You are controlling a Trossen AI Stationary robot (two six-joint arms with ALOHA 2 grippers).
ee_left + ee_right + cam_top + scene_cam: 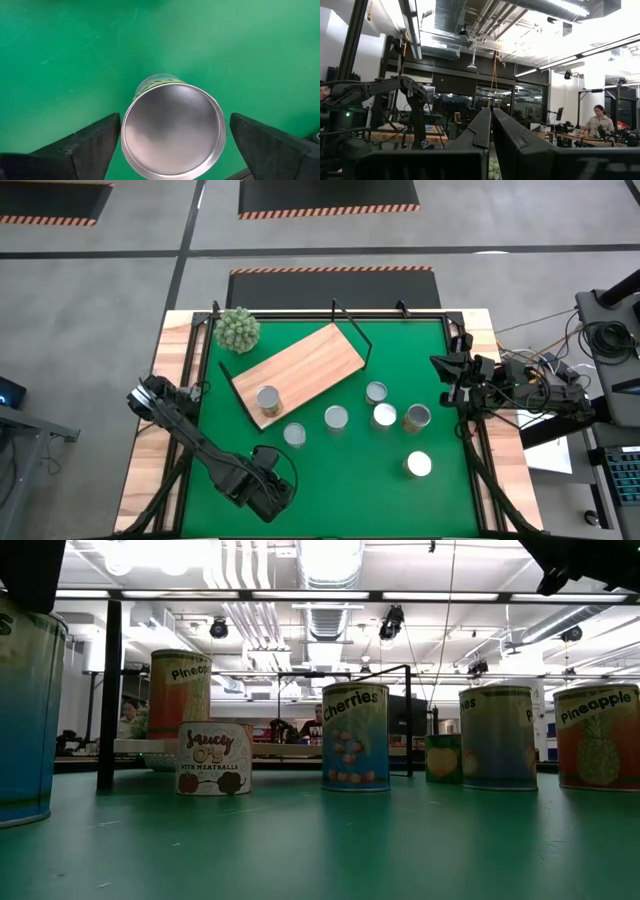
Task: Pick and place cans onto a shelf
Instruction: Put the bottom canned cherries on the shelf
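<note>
Left wrist view: left end effector (172,142) spread wide, straddling a can (172,131) standing on the green bench (60,55), lower centre of frame. Rigid, smooth, likely slippery metal; grip mid-wall, square. Right end effector (491,130) closed, empty.

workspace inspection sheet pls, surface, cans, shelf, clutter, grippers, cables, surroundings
surface: green table mat, on a pale wooden table.
job's things: one silver-topped metal can stands on the light-brown wooden shelf board; seven silver-topped cans on the mat.
clutter: spiky green ball plant at the mat's far left corner.
grippers: left gripper open, fingers either side of a can top; right gripper shut, raised at the table's right edge.
cables: bundle beside the right arm.
surroundings: seated person at a distant bench.
</note>
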